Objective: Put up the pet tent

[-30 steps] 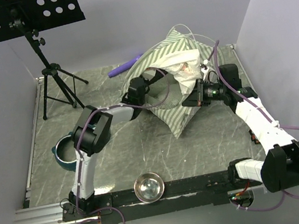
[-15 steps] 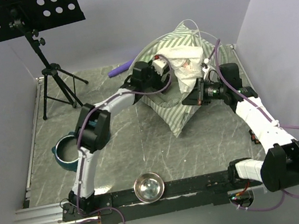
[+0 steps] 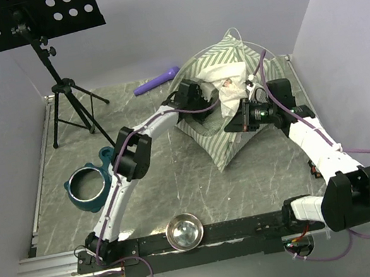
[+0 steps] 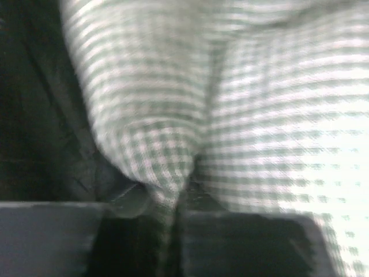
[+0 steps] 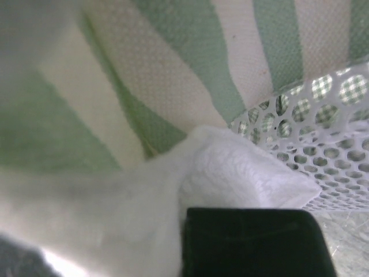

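no readable text, labels or numbers anywhere

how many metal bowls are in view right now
1. The steel bowl sits at the near edge, between the two arm bases. The teal holder on the left shows an empty ring. Another could be hidden under the pet tent.

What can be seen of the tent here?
The tent is a slumped heap of green-and-white striped fabric with white mesh and a dark lining, not standing, toward the table's back, right of centre. A fold of its checked cushion sits between the left hand's fingers; the right hand pinches white fabric at its side.
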